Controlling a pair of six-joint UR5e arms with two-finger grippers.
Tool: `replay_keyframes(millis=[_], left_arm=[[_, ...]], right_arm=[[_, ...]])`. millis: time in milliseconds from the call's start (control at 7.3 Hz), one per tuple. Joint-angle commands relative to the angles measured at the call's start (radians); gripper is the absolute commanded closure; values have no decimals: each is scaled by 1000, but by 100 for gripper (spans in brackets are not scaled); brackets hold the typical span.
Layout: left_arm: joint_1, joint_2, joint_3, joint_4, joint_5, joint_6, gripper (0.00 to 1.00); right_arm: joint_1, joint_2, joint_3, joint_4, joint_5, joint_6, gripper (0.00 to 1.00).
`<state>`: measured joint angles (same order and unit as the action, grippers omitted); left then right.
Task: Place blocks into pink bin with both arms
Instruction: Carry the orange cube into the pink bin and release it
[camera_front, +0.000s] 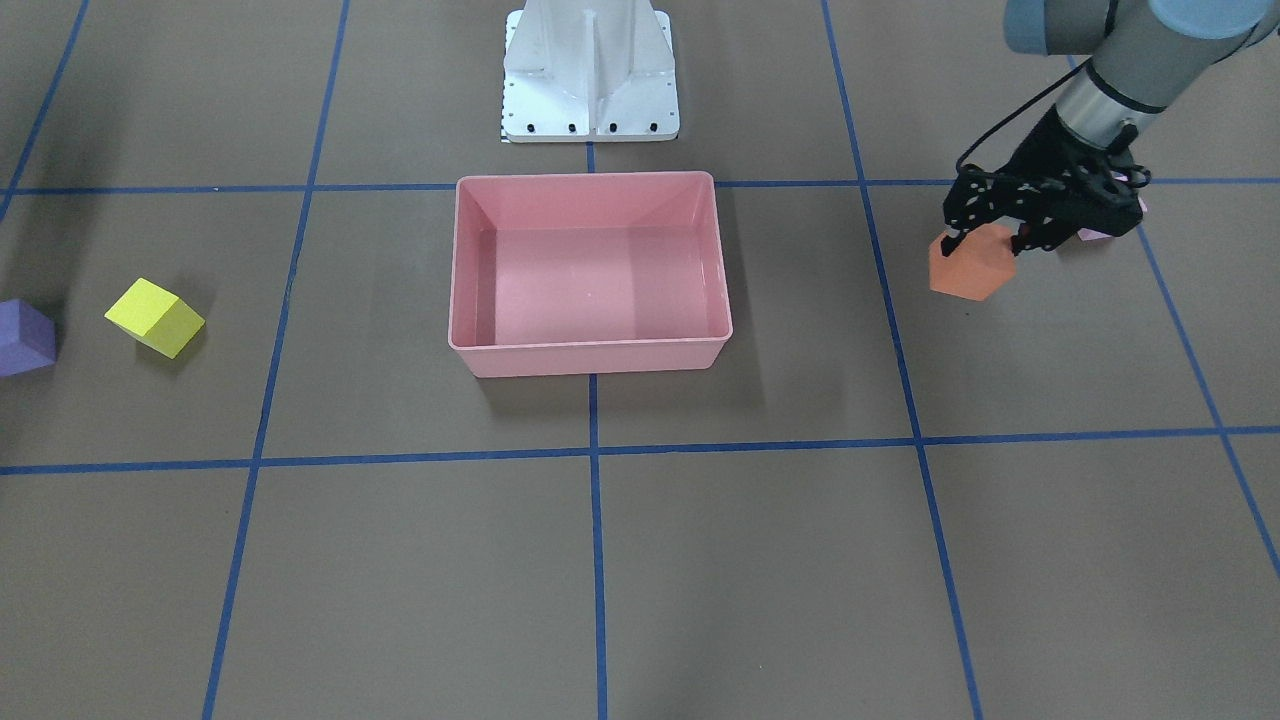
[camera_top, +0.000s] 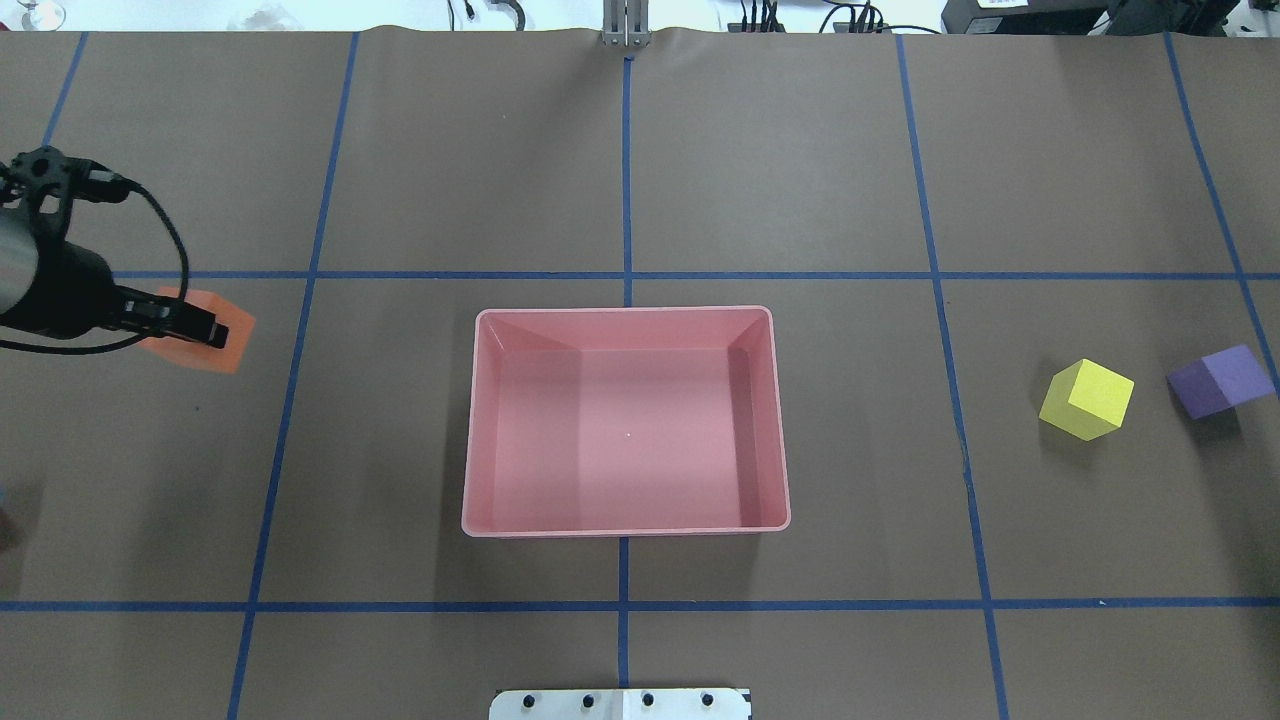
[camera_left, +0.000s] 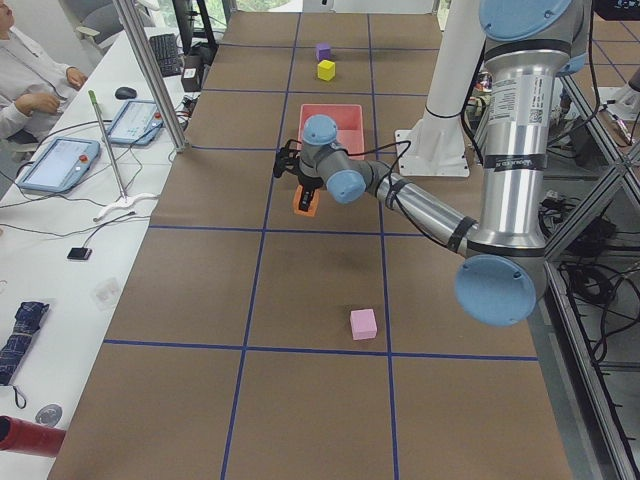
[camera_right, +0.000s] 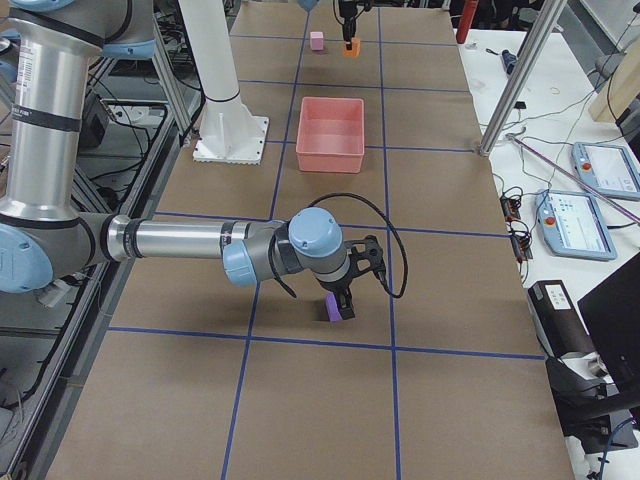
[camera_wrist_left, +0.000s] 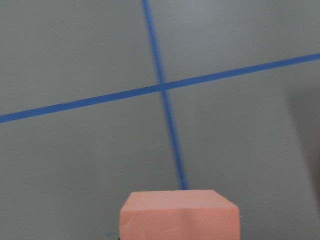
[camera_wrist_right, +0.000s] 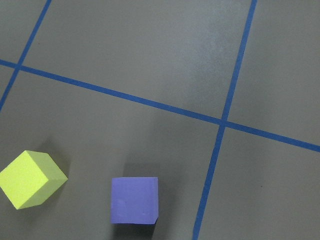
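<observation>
My left gripper (camera_front: 985, 243) is shut on the orange block (camera_front: 968, 268), lifted clear of the table, well to the left of the pink bin (camera_front: 590, 358). The hold also shows in the overhead view (camera_top: 195, 325), and the block fills the bottom of the left wrist view (camera_wrist_left: 179, 215). The light pink-lilac block (camera_left: 363, 323) lies behind that gripper. The yellow block (camera_top: 1087, 400) and purple block (camera_top: 1220, 380) lie right of the bin (camera_top: 625, 530). My right gripper (camera_right: 345, 285) hangs over the purple block (camera_right: 340, 308); I cannot tell if it is open. The bin holds nothing.
The white base pedestal (camera_front: 590, 70) stands just behind the bin. Blue tape lines (camera_top: 625, 275) grid the brown table. A side bench with tablets (camera_left: 60, 160), a metal post (camera_left: 150, 70) and a seated person (camera_left: 25, 75) lie across the table from the robot.
</observation>
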<state>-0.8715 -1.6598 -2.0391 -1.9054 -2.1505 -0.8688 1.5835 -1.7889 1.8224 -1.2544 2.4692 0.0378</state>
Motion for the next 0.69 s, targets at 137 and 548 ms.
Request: replay_keyframes(millis=[137, 548], left_arm=[[275, -403, -7, 348, 201, -295, 76], [472, -644, 97, 490, 377, -456, 48]], right_arm=[[-95, 5, 46, 72, -47, 234, 0], [-250, 6, 93, 149, -139, 487, 0]])
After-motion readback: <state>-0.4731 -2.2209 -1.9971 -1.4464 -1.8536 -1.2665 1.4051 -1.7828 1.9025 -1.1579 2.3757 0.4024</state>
